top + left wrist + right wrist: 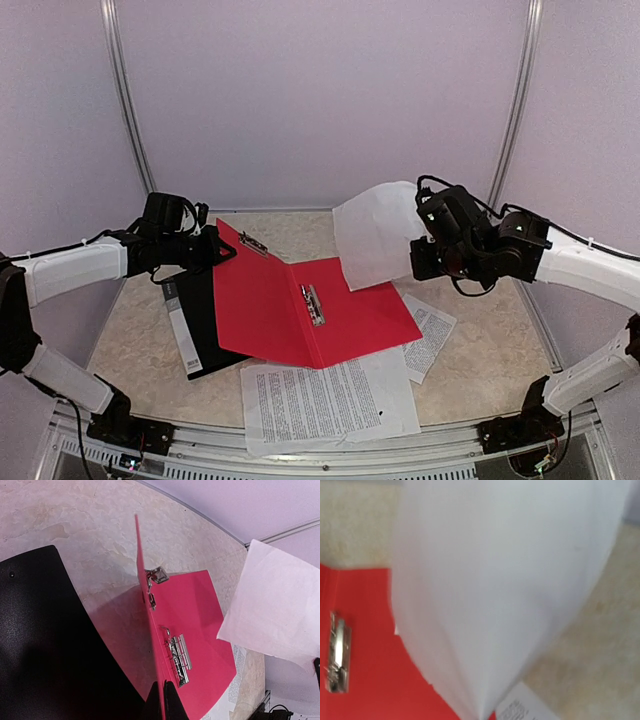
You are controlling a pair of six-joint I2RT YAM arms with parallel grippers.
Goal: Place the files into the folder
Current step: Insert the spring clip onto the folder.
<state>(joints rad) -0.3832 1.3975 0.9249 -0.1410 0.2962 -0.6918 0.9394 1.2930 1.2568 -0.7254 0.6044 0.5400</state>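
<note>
Pinching red folder (300,300), left gripper (222,251), right gripper (418,240) gripping white sheet (372,235), printed sheet (312,402) illegible

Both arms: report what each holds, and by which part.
The left fingers pinch the red folder's raised left cover at its outer edge. The right fingers grip a white sheet by its right edge, above the folder.

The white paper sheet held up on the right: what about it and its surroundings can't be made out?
- White paper sheet: right wrist view, blurred; print cannot be told.
- Right gripper: right wrist view, fingertips hidden by that sheet.
- Printed white sheets lying flat: top view, text too small to read.
- Black folder: top view, partly under the open red folder.
</note>
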